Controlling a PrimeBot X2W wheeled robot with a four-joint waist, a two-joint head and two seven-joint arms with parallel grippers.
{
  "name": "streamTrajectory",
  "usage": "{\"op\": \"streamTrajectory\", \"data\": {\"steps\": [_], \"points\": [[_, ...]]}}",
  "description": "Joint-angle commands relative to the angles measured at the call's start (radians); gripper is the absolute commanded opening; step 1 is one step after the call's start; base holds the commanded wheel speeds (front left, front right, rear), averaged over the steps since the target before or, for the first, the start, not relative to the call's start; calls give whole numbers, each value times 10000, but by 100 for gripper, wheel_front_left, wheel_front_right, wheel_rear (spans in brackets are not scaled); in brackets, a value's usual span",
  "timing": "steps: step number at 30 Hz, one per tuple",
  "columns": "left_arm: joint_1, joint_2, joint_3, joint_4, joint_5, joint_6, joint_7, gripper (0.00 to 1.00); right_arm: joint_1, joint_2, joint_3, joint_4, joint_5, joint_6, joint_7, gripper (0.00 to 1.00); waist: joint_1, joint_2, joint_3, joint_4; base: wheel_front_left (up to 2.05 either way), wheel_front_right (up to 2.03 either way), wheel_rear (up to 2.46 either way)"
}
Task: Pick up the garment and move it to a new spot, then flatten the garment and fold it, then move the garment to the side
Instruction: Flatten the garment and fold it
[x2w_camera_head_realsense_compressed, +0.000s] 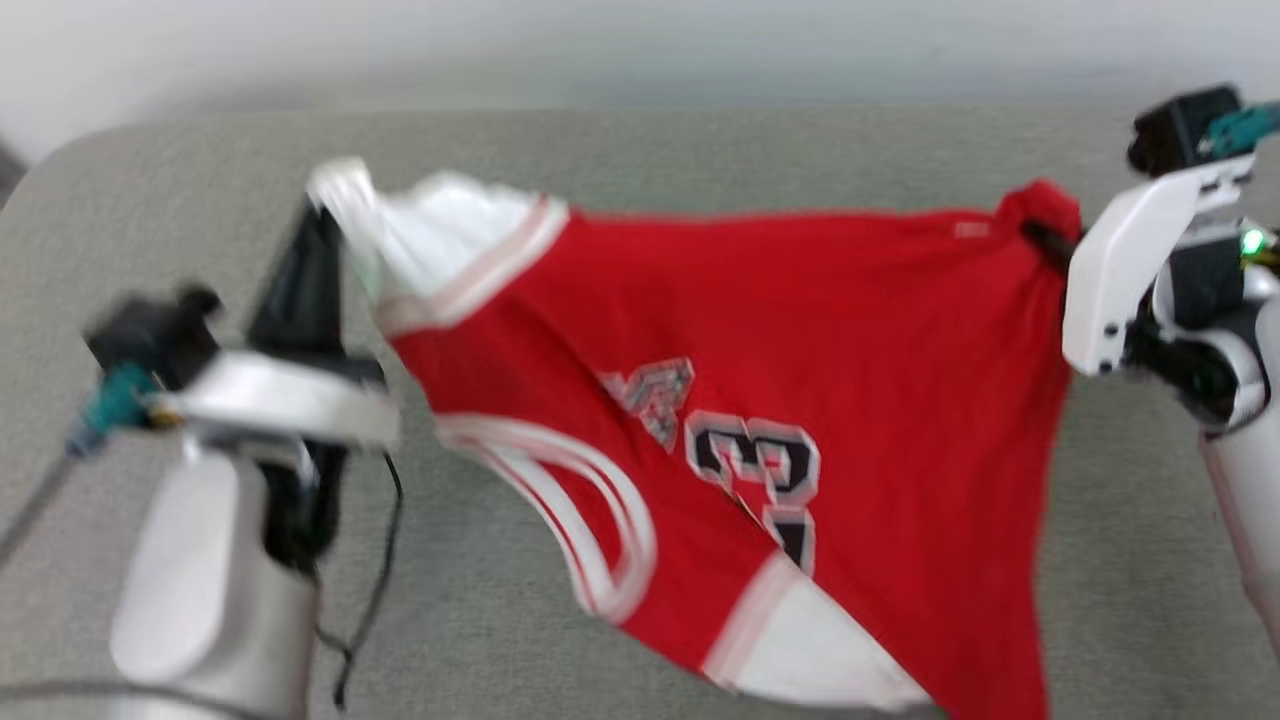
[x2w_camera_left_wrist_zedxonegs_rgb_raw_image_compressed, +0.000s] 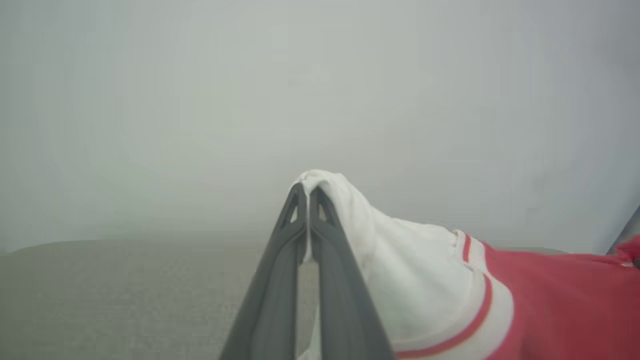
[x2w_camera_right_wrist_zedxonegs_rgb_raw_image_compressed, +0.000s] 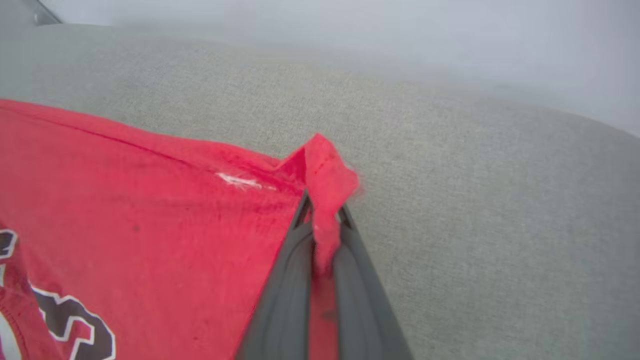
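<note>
Softness shows: my left gripper (x2w_camera_left_wrist_zedxonegs_rgb_raw_image_compressed: 306, 190) pinches the limp red-and-white jersey garment (x2w_camera_head_realsense_compressed: 850, 330) by its sleeve, my right gripper (x2w_camera_right_wrist_zedxonegs_rgb_raw_image_compressed: 323, 206) by its far corner.

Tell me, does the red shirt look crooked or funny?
Yes. The garment hangs skewed: the left fingers pinch a white sleeve, the right fingers a red corner, so its number tilts. No tear shows.

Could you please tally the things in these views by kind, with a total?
red sports jersey: 1
grippers: 2, the left gripper and the right gripper, each shut on the jersey
grey fabric surface: 1
total: 4
</note>
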Motion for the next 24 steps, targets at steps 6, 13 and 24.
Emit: {"op": "streamTrajectory", "data": {"steps": [6, 13, 24], "points": [[-2866, 511, 54, 1814, -405, 6, 126, 0, -1382, 428, -371, 737, -868, -8, -1247, 0, -1, 0, -210, -527, 0, 0, 0], [-6010, 1111, -92, 3569, -435, 11, 433, 0, -3330, 796, -1024, 1561, -1791, -11, -2629, 0, -1, 0, 372, -793, 0, 0, 0], [-10484, 2064, -469, 4846, -127, 16, 784, 0, -6639, 890, -2270, 2184, -2939, -18, -3912, 0, -1, 0, 2207, -894, 0, 0, 0]]}}
